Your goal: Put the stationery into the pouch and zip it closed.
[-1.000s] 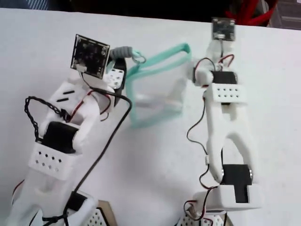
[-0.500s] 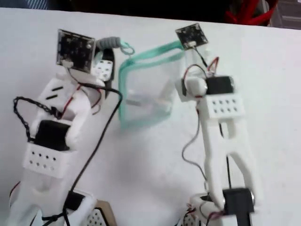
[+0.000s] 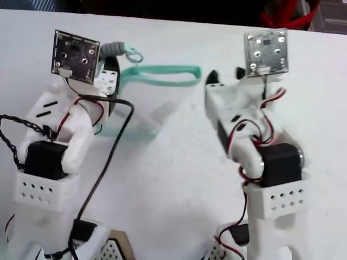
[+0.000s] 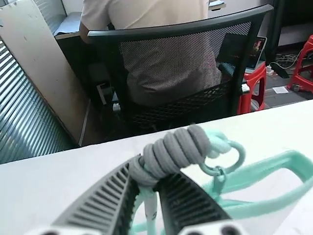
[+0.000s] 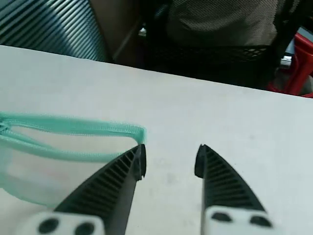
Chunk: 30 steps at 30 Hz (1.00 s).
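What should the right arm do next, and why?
Probably shut the right gripper on the teal end of the pouch beside its finger. Its jaws stand open on nothing, while the left gripper is shut on the grey pull cord. With the pouch unanchored, pulling the cord would likely just drag it.

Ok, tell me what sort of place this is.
Most likely an office or lab workroom: the arms sit at a white table, and beyond it stand a black mesh office chair, an open laptop and a red stool.
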Each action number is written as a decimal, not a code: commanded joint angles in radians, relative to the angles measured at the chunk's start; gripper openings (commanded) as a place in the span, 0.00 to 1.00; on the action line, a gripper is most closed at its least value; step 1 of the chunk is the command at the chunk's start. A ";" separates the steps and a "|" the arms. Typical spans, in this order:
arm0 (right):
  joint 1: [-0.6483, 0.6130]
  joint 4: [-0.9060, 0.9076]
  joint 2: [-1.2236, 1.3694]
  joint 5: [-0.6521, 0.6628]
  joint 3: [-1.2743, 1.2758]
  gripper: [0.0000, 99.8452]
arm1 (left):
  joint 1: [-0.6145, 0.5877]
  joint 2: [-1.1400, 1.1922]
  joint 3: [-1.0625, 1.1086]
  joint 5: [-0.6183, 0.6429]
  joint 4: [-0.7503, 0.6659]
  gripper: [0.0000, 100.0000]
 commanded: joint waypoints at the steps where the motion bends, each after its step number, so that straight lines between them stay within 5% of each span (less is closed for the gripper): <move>1: -0.030 -0.005 -0.019 -0.057 -0.035 0.13 | -0.004 -0.012 0.005 -0.014 0.003 0.02; 10: -0.050 0.012 0.064 -0.238 -0.060 0.13 | -0.004 -0.012 0.006 -0.014 0.005 0.02; 25: -0.117 0.012 0.188 -0.250 -0.069 0.13 | -0.004 -0.012 0.005 -0.014 0.026 0.02; 30: -0.113 0.007 0.194 -0.250 -0.069 0.02 | -0.004 -0.010 0.005 -0.014 0.026 0.02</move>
